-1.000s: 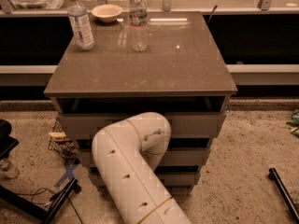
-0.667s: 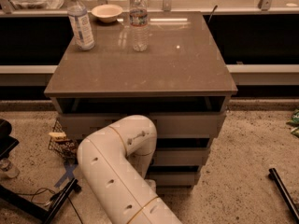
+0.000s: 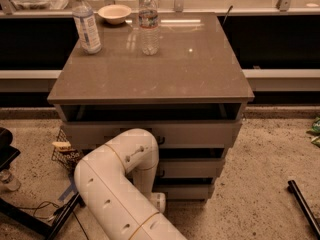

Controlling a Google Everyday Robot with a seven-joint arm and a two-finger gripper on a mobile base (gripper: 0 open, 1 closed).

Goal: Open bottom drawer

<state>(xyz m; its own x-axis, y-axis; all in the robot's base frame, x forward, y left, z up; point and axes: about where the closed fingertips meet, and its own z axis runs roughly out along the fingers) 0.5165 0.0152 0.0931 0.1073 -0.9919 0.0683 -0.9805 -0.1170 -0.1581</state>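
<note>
Reaching for the lowest tier, I have the arm bent over at its elbow in front of the cabinet. That bend sets the gripper near the floor, against the middle of the bottom drawer. The low, folded pose makes sense to me: the drawer's slim front sits just above the floor under the middle drawer, so the tool comes in from above rather than level. The arm's own bulk hides the handle and the working end of the tool, so I cannot tell whether the gripper is clenched on it or released. The bottom drawer's front looks flush with its frame, so I judge it not yet pulled.

Up on the top, two water bottles and a bowl stand near the back edge, well apart from my reach. A hard tug could rock them, so I favour a slow, straight pull.
</note>
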